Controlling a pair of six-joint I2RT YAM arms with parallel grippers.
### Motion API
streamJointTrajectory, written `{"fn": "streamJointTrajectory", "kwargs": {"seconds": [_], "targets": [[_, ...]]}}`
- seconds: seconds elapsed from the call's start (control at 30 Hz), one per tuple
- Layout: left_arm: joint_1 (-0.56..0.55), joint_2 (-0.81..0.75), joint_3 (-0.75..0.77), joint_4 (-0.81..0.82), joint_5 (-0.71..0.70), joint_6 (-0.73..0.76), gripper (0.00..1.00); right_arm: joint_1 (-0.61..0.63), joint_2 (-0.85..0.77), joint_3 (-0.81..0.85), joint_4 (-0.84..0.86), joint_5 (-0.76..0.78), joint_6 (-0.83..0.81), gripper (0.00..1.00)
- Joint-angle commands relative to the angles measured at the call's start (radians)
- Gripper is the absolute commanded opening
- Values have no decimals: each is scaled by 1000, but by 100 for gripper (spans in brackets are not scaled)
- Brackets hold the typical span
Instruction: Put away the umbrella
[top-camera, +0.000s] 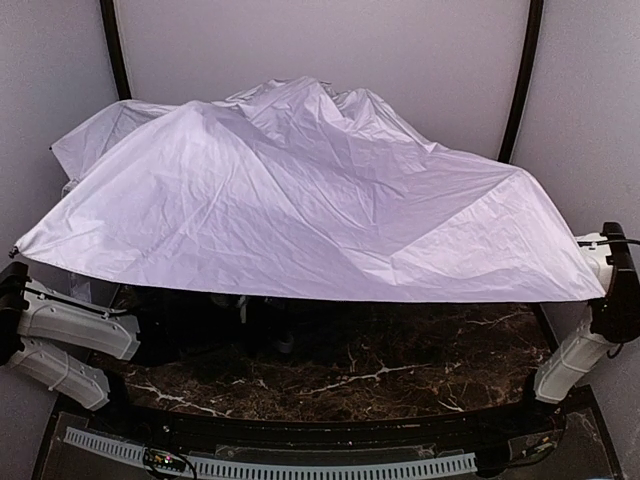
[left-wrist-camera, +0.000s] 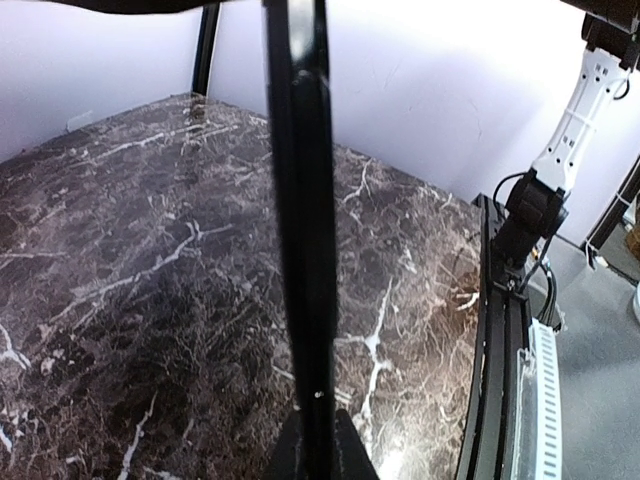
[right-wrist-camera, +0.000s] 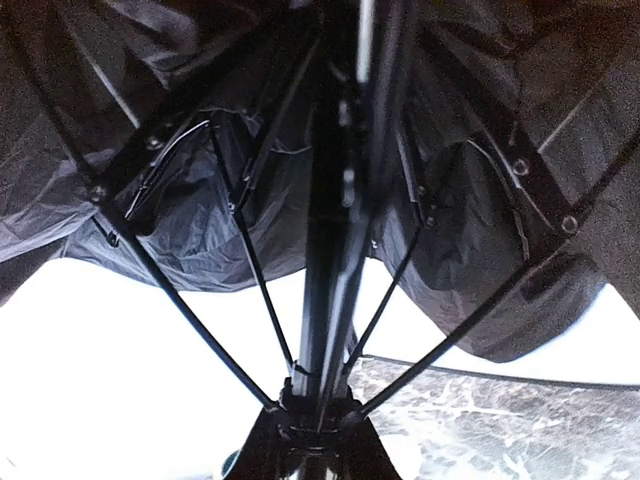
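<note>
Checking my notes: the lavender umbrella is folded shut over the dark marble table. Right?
No. The umbrella is open, not folded shut: the top external view shows its canopy spread wide over the dark marble table.

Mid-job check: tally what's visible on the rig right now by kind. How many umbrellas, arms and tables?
Umbrella: 1
Robot arms: 2
Table: 1
Total: 4
</note>
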Motion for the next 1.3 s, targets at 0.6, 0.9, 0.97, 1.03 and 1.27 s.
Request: {"fn": "streamJointTrajectory", "kwargs": {"seconds": [0.6,0.9,0.97,1.03,1.27], "targets": [[12,77,93,478,44,71,0,127,110,-293,-128,19,126,3],[95,154,185,571,153,-11,0,144,155,-302,-153,39,142,6],[94,175,230,554,181,-6,0,145,158,-310,-143,55,145,6],[88,187,261,549,198,1,0,144,161,-324,-136,77,139,6],[43,151,296,478,112,111,0,144,170,-362,-136,107,101,5]]}}
